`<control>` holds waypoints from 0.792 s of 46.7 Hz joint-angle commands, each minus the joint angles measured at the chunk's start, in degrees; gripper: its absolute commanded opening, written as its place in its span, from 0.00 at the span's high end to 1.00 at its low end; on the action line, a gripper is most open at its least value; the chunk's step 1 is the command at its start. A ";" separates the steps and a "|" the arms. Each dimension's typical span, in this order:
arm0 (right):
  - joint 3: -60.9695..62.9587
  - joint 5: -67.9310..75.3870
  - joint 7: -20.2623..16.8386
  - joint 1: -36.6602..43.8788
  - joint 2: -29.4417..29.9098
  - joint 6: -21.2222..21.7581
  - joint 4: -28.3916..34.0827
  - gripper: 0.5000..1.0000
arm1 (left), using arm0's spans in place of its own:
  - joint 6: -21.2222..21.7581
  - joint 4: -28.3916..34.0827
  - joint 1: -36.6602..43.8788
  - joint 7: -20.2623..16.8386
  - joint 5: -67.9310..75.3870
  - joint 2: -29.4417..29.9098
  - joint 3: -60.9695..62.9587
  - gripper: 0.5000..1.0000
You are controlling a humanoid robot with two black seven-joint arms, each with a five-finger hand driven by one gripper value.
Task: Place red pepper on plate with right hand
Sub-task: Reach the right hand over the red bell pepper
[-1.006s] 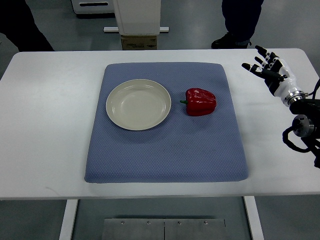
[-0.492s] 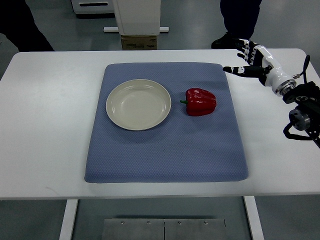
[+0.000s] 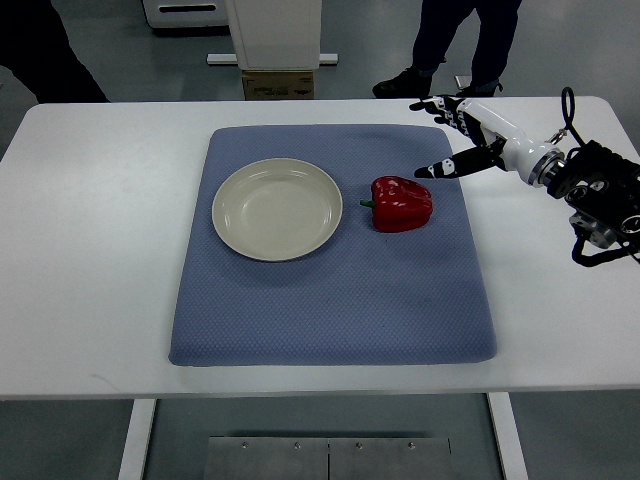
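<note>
On white surface (image 3: 100, 250): blue mat (image 3: 330, 300), centred. On mat, left part: cream plate (image 3: 277, 209), nothing on it. Just right of plate, not touching: red pepper (image 3: 401, 203), lying on mat, green stem toward plate. Above right far corner of mat: right hand (image 3: 462, 140), fingers spread, holding nothing, thumb tip near pepper but apart. Dark wrist and arm at right edge of picture. Beyond far edge of surface: a person's legs (image 3: 460, 40).
</note>
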 commanded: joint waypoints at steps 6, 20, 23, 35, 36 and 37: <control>-2.47 -3.94 -0.02 1.34 0.09 0.08 0.17 0.00 | 0.01 0.01 0.00 0.02 0.00 0.00 0.01 0.00; -7.56 -6.23 -0.02 3.80 0.27 0.17 0.26 0.00 | -0.08 0.01 -0.08 -0.07 0.00 0.00 0.01 0.00; -9.58 -6.31 -0.02 4.42 0.79 0.08 0.26 0.00 | 0.01 0.01 -0.08 0.02 0.00 0.00 0.01 0.00; -12.05 -6.58 -0.02 4.95 3.96 -0.27 0.17 0.00 | 0.01 0.01 -0.08 0.02 0.00 0.00 0.01 0.00; -12.31 -6.66 -0.02 4.95 4.05 -0.27 0.17 0.00 | 0.01 0.01 -0.08 0.02 0.00 0.00 0.01 0.00; -12.49 -6.93 -0.02 4.95 4.05 -0.27 0.08 0.00 | 0.01 0.01 -0.08 0.02 0.00 0.00 0.01 0.00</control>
